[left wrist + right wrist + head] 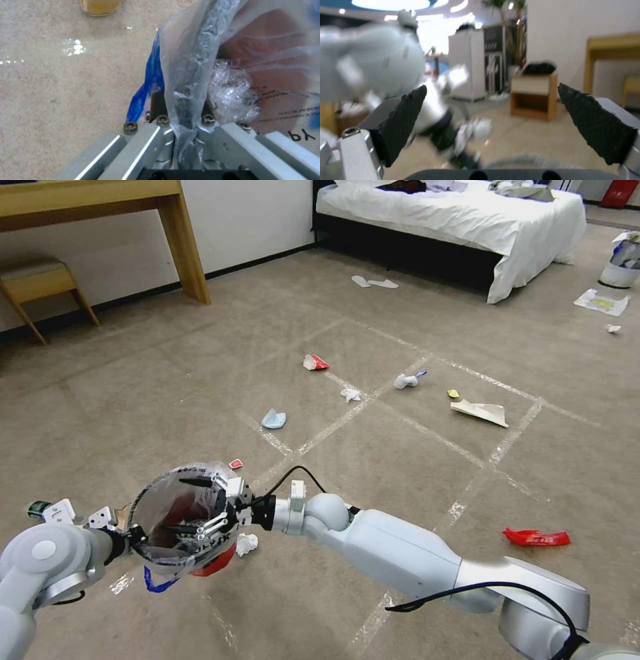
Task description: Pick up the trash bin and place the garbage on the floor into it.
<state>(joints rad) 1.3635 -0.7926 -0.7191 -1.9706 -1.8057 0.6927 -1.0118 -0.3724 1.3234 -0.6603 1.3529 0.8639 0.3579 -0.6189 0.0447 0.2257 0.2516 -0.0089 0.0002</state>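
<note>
Left end effector point(186, 140) clenched on rim of trash bin point(175, 523), held lifted above floor point(373, 460). Right end effector point(200, 507) over bin mouth, pads point(403, 120) spread, released. Crumpled tissue point(247, 543) on carpet just beside bin. Face mask point(273, 419), red wrapper point(537, 537), folded paper point(480, 411) scattered farther off.

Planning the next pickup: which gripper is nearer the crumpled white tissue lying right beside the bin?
Right. The right gripper, open over the trash bin mouth, sits just beside the tissue; the left gripper clamps the bin's left rim.
</note>
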